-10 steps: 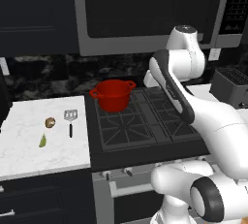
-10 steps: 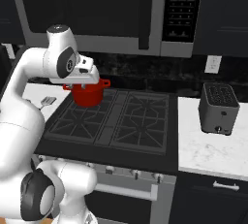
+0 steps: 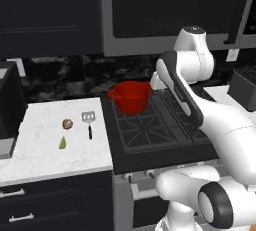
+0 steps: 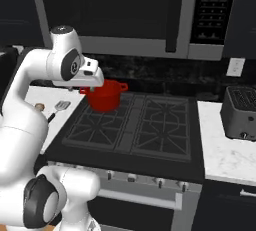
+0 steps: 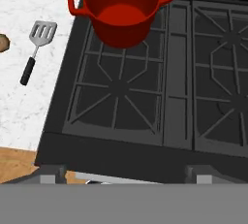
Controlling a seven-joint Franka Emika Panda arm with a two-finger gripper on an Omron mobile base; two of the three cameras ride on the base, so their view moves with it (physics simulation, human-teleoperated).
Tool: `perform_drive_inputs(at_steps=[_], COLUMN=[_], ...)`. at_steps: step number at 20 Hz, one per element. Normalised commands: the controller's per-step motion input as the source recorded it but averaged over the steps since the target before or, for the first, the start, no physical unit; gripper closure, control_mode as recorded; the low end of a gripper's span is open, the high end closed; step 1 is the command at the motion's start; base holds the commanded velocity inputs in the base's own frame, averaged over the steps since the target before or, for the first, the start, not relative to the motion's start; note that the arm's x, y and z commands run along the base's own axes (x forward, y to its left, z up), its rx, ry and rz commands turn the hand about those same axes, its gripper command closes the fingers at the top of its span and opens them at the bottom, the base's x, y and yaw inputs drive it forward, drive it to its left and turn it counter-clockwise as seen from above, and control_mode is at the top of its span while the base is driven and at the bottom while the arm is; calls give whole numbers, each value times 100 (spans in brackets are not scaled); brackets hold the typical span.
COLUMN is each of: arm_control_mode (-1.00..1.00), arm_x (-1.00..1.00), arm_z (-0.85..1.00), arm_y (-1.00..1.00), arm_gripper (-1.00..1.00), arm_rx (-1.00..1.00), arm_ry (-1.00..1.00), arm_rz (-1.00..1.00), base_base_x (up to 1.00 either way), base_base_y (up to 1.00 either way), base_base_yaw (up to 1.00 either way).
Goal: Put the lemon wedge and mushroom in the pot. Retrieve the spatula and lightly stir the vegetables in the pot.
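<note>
- dark kitchen, white desk (image 3: 45, 150) beside stove (image 3: 150, 130)
- pot (image 3: 131, 96) on stove's back-left burner
- mushroom (image 3: 67, 124), lemon wedge (image 3: 63, 143), spatula (image 3: 89, 122) on desk
- jaws released, holding nothing

Your arm (image 3: 210, 120) is glossy white all over, built of thick rounded tube segments that swell into bulbous housings at each joint. Dark grey to black rings and round caps mark the joints: you can see one large black disc with a grey rim on the lowest housing (image 4: 41, 200), and a smaller dark cap on the side of the upper joint (image 4: 70, 65). That upper joint wears a flat dark top cap (image 3: 194, 29). The wrist ends in a boxy white block (image 4: 90, 75) with small dark spots on its face. The shell looks smooth, with soft highlights along the curves.
</note>
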Motion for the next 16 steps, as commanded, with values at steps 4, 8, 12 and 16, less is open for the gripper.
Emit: perform_drive_inputs(at_steps=[4, 8, 12, 16], arm_control_mode=[100, 100, 100, 100], arm_x=[0, 0, 0, 0], arm_z=[0, 0, 0, 0], arm_y=[0, 0, 0, 0], arm_gripper=[-100, -100, -100, -100], arm_rx=[0, 0, 0, 0], arm_ry=[0, 0, 0, 0], arm_rz=[0, 0, 0, 0], base_base_x=[-18, -11, -1, 38], base_base_y=[99, 76, 51, 9], base_base_yaw=[0, 0, 0, 0])
